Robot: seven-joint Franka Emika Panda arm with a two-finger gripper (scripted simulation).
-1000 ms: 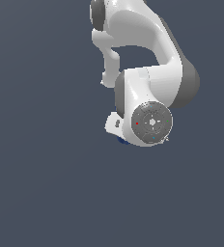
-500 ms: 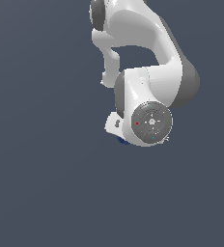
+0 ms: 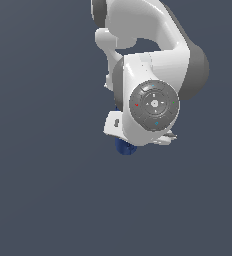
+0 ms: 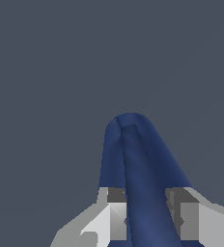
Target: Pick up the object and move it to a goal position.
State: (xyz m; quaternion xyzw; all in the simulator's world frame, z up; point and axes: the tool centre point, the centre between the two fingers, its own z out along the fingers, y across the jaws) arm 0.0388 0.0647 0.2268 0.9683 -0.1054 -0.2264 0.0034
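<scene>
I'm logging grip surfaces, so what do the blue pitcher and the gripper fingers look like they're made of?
The blue pitcher looks like hard, smooth plastic: rounded form, no glare, a raised handle along its length; as a render, that is uncertain. The fingers look like hard pale-grey plastic or metal: flat facets, sharp edges.

Plain slate-grey backdrop, the same in both views.

The backdrop (image 3: 43, 200) fills the exterior view as one flat, even blue-grey field with no seam, edge or horizon showing, so floor and wall cannot be told apart. The wrist view shows the same grey surface (image 4: 46, 62), uniformly lit, only faintly mottled, without texture, cast shadows or highlights across it.
</scene>
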